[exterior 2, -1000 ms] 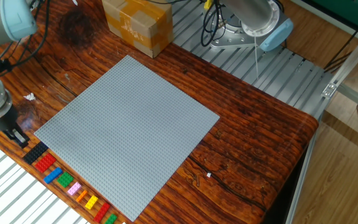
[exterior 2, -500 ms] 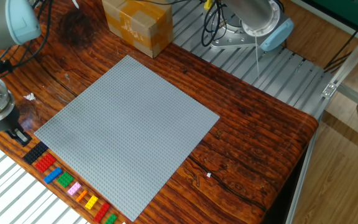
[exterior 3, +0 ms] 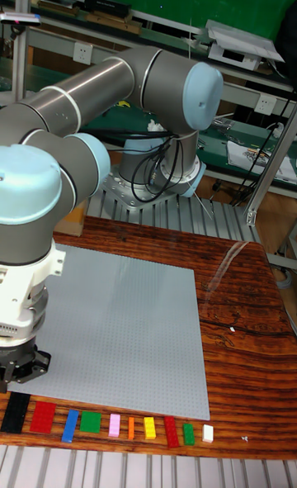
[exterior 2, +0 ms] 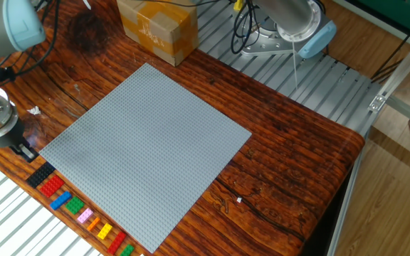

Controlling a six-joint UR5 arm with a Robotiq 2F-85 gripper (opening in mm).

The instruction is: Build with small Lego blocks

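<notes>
The small Lego blocks lie in one row along the table's front edge, beside the grey baseplate. From the left of the tall fixed view they are black, red, blue, green, pink, orange, yellow, then a few more. The same row runs diagonally from black to green. My gripper hangs just above the black end of the row, holding nothing that I can see. Its dark fingers are too small to judge.
A brown cardboard box stands at the table's back edge. The arm's base is mounted on the slatted metal behind the wooden top. The arm's thick links stretch over the left side. Bare baseplate fills the middle.
The gripper has crept slightly up and to the right, staying near the black block. The blocks have not moved.
</notes>
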